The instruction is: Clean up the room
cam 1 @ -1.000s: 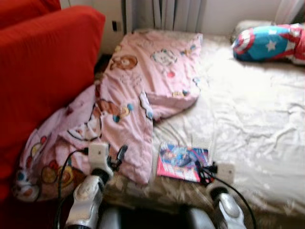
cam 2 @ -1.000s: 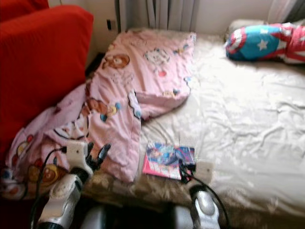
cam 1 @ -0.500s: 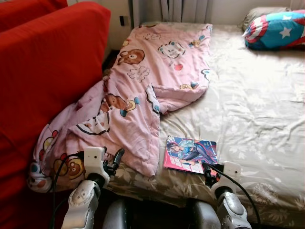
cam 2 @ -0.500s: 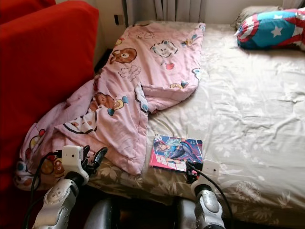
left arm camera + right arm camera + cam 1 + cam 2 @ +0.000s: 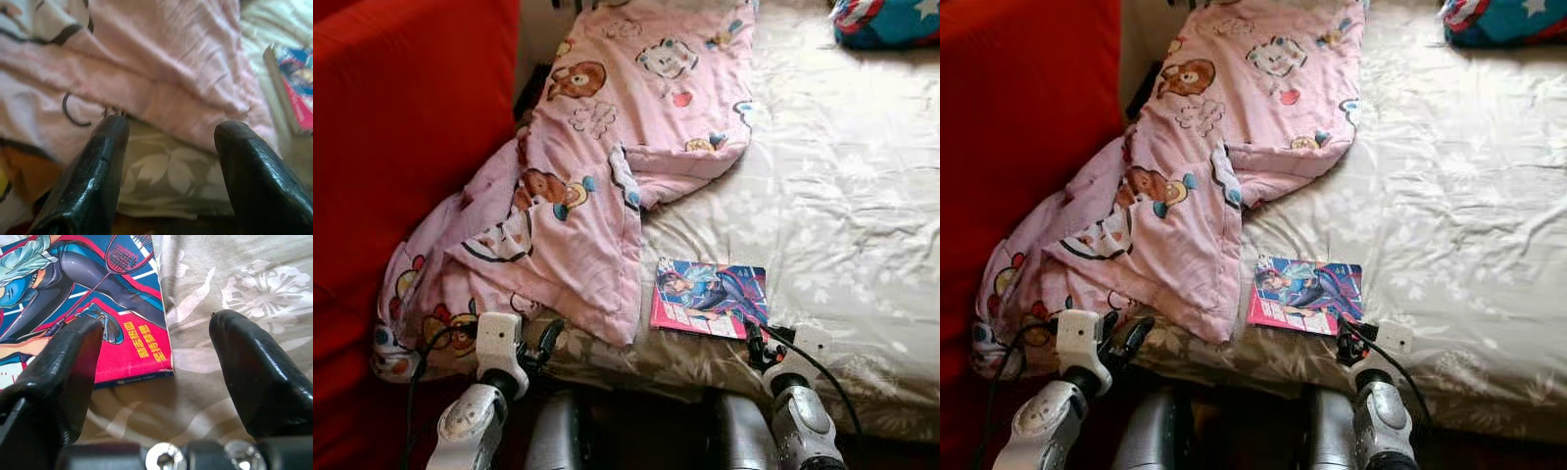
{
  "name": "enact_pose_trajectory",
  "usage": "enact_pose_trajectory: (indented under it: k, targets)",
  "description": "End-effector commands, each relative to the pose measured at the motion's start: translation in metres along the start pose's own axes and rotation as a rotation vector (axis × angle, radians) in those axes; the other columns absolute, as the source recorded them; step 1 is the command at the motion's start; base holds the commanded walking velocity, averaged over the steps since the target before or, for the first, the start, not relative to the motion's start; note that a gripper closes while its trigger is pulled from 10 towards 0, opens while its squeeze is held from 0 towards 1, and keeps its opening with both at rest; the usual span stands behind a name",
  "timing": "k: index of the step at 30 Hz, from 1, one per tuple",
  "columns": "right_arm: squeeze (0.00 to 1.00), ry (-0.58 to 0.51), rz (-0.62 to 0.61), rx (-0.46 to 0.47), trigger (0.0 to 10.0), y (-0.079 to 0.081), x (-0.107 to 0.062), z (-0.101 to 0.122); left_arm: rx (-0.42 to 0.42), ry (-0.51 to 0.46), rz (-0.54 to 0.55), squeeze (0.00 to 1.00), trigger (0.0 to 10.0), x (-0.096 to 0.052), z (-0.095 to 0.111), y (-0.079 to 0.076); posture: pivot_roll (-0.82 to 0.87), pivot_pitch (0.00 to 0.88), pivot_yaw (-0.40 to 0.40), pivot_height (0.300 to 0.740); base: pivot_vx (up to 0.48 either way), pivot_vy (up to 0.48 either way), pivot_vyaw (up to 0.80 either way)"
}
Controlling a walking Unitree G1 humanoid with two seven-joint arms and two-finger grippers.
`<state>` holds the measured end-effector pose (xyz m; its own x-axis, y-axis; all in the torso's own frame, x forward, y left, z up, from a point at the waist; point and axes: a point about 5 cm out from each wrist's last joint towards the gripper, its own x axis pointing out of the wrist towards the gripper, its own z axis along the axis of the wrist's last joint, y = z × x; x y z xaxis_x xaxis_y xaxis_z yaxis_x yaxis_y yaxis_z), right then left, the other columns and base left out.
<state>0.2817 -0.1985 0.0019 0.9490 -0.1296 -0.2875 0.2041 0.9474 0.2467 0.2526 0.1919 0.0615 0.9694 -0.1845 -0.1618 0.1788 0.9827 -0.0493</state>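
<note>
R gripper [image 5: 156, 382] fingers apart by comic [image 5: 710, 298]; pink blanket [image 5: 607, 176] hides bed edge.

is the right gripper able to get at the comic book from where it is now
Probably yes. The right gripper is open at the comic book's near corner, with one finger over the comic and the pink blanket off to the side.

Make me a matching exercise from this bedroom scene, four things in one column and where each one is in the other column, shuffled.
Things:
1. pink cartoon blanket
2. comic book
3. red sofa
4. right gripper

Places:
A. flat near the bed's front edge
B. open at the comic book's corner
C. draped from the bed down its left side
D. beside the bed on the left

Pairs: 1-C, 2-A, 3-D, 4-B
</note>
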Motion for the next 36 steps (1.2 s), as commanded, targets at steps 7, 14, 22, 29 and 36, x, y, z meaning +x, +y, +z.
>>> enact_pose_trajectory:
  k: [7, 14, 22, 29, 36]
  targets:
    - [0.00, -0.042, 0.042, 0.078, 10.0, 0.007, 0.002, 0.005, 0.024, 0.039, 0.007, 0.00, 10.0, -0.012, -0.003, 0.008, 0.12, 0.255, 0.101, 0.600, 0.000, 0.000, 0.00]
    - [0.00, -0.033, 0.074, 0.105, 10.0, 0.008, 0.003, 0.005, 0.044, 0.049, -0.008, 0.00, 10.0, -0.013, -0.001, 0.007, 0.13, 0.262, 0.118, 0.600, 0.000, 0.000, 0.00]
    - [0.00, -0.037, 0.039, 0.128, 10.0, -0.003, -0.001, 0.001, 0.058, 0.059, -0.012, 0.00, 10.0, -0.014, 0.001, 0.012, 0.13, 0.266, 0.137, 0.600, 0.000, 0.000, 0.00]
    - [0.00, -0.029, 0.030, 0.140, 10.0, -0.005, -0.005, -0.004, 0.071, 0.061, -0.027, 0.00, 10.0, -0.013, 0.003, 0.011, 0.13, 0.265, 0.149, 0.600, 0.000, 0.000, 0.00]
    - [0.00, -0.007, 0.045, 0.176, 10.0, -0.002, -0.008, -0.011, 0.080, 0.069, -0.037, 0.00, 10.0, -0.012, 0.002, 0.011, 0.14, 0.264, 0.158, 0.600, 0.000, 0.000, 0.00]
